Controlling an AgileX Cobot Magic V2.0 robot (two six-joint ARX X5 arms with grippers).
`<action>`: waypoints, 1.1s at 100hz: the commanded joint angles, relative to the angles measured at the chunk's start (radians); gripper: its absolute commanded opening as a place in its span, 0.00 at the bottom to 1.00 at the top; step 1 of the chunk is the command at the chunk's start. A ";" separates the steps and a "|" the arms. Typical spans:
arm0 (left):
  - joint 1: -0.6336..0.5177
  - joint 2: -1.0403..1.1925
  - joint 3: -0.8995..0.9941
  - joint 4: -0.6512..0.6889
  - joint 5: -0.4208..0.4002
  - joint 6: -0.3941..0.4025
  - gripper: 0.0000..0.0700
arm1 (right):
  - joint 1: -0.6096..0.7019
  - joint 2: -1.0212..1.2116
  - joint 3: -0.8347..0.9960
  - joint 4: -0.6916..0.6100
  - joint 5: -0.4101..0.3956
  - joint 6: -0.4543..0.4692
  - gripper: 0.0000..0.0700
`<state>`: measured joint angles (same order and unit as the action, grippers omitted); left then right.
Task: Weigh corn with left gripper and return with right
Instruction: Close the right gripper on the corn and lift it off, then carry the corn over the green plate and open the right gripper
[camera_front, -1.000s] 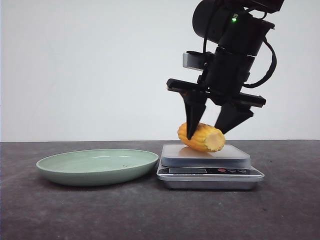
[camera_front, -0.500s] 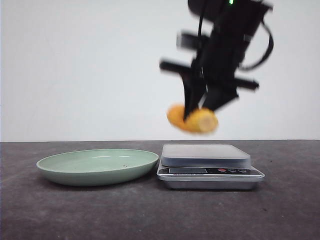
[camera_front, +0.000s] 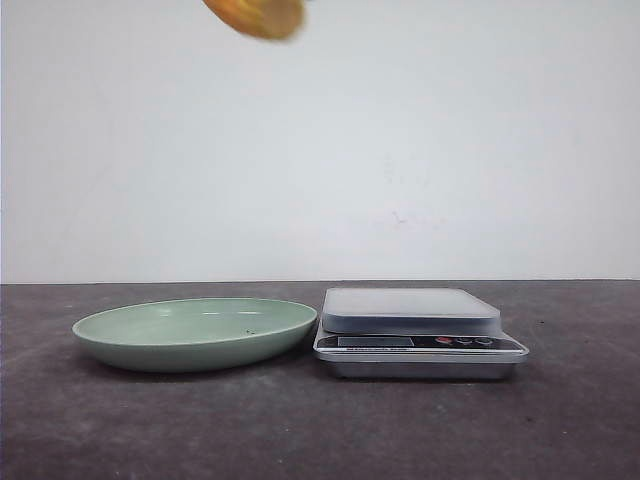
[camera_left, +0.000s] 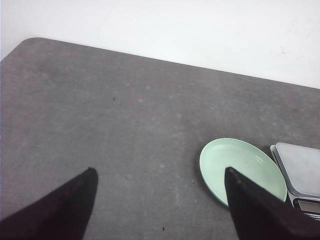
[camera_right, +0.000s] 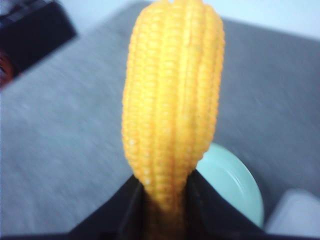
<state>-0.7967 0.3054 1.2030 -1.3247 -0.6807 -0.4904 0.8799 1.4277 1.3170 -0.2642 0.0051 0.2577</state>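
The corn (camera_front: 258, 14) is a blurred yellow-orange cob at the very top edge of the front view, high above the table. In the right wrist view the corn (camera_right: 172, 100) stands out between the two black fingers of my right gripper (camera_right: 164, 176), which is shut on its lower end. The arm itself is out of the front view. My left gripper (camera_left: 160, 171) is open and empty, high above the grey table, left of the plate (camera_left: 235, 160). It does not show in the front view.
A pale green plate (camera_front: 195, 330) lies on the dark table, left of a silver kitchen scale (camera_front: 410, 320) with nothing on its platform. Both show in the left wrist view, the scale (camera_left: 300, 172) at its edge. The plate (camera_right: 235, 185) lies under the corn.
My right gripper closed on the corn on the scale, lifted it up and to the left, and has risen out of the front view. The scale platform is now bare.
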 joint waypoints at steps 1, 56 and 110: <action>-0.007 0.000 0.013 0.009 0.000 0.004 0.67 | 0.029 0.052 0.051 0.010 0.018 -0.011 0.00; -0.007 0.000 0.013 0.009 0.000 0.002 0.67 | 0.066 0.414 0.194 0.001 0.192 0.242 0.00; -0.007 0.000 0.013 0.011 0.000 0.007 0.67 | 0.069 0.574 0.194 -0.154 0.301 0.401 0.29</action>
<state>-0.7967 0.3054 1.2030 -1.3239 -0.6811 -0.4904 0.9352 1.9797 1.4837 -0.4240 0.2951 0.6212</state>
